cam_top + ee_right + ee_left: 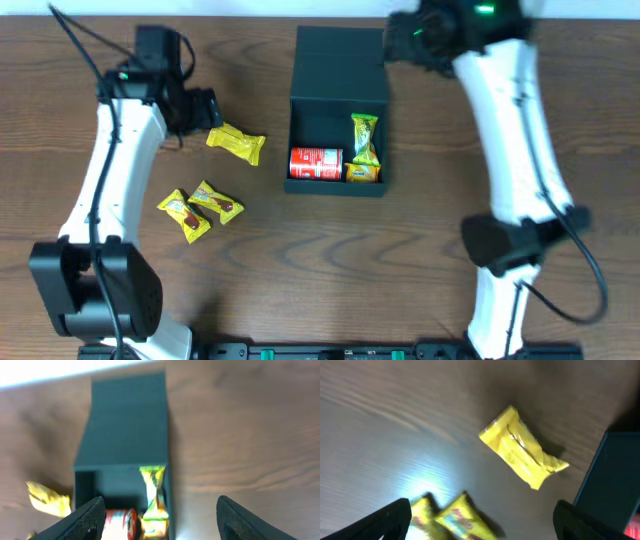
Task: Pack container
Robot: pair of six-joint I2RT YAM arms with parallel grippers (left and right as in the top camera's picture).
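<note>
The dark teal container [340,65] stands at the table's back middle with its flap lid folded back. Inside lie a small red can [316,163] and two snack packets [364,140]. My right gripper [405,40] hovers by the lid's far right corner. In the right wrist view it [165,522] is open above the container [125,425], with nothing between its fingers [87,520]. My left gripper [205,108] is open over the table, left of the container. A yellow packet [522,449] lies ahead of it, and two more packets [462,520] show between its fingers.
The lone yellow packet [237,143] lies just left of the container. The two other packets [200,210] lie together nearer the front left. Bare wood surrounds them. The container's edge [615,475] shows at the right of the left wrist view.
</note>
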